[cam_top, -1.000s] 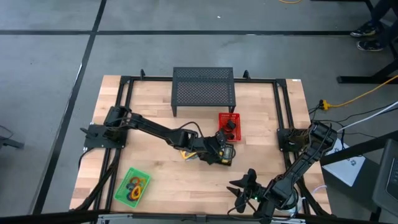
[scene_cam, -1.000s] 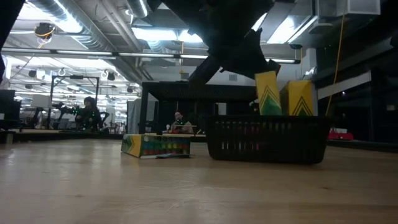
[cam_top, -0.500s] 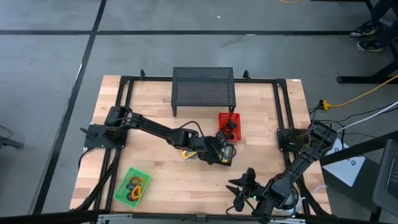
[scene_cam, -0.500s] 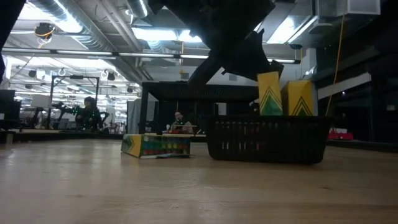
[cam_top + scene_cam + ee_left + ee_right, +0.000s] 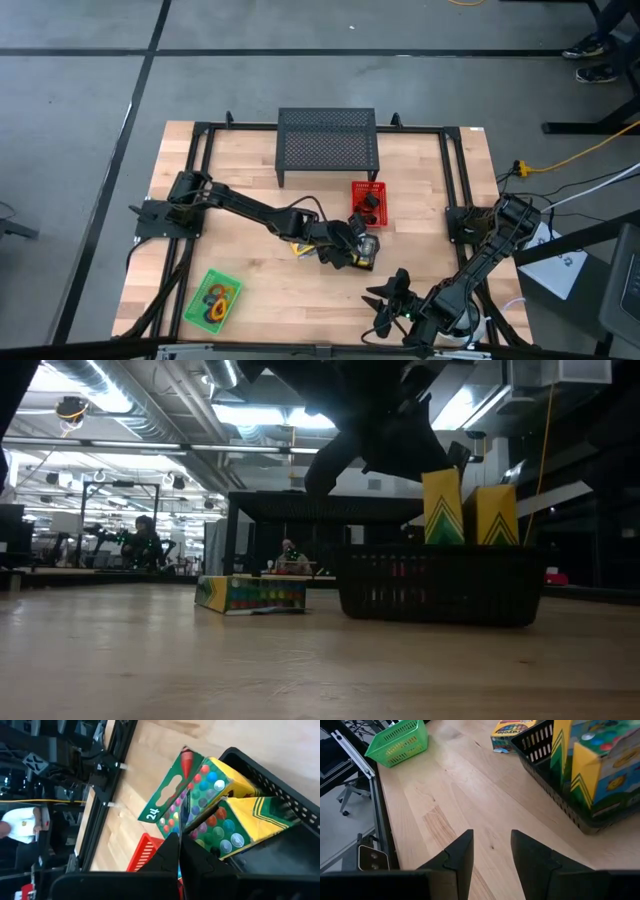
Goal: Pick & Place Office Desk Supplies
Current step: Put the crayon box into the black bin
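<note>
Placing step: left tool, pinching crayon box, over black basket. Next: lower, release. Right tool spread, idle near worktop edge.

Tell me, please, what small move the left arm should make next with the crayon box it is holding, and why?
Probably open and release: the left gripper, shut on the crayon box, already holds it upright inside the black basket beside a second box.
</note>
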{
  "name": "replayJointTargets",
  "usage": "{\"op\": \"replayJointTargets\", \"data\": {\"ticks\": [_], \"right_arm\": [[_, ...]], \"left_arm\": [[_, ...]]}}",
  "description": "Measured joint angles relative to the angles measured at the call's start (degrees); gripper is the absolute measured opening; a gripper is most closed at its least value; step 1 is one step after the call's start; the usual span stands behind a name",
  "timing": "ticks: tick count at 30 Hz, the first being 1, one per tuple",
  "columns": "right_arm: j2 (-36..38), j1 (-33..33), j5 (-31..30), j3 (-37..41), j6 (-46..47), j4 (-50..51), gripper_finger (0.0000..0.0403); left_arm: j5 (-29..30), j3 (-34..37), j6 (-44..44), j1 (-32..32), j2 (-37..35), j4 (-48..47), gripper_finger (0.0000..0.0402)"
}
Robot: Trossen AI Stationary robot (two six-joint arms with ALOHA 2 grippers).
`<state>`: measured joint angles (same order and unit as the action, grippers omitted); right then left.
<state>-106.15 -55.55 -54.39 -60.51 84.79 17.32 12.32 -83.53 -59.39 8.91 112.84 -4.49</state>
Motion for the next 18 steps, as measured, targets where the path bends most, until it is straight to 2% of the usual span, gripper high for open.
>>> {"op": "replayJointTargets", "data": {"ticks": [12, 18], "right_arm": [[0.0, 0.0, -0.02, 0.0, -0.04, 0.0, 0.0132], [0.0, 0.0, -0.04, 0.0, -0.17, 0.0, 0.0132]], "left_arm": [[-1.14, 0.0, 1.79, 0.04, 0.0, 0.65, 0.0005], [-1.05, 0.0, 3.34, 0.0, 0.0, 1.73, 0.0037]]}}
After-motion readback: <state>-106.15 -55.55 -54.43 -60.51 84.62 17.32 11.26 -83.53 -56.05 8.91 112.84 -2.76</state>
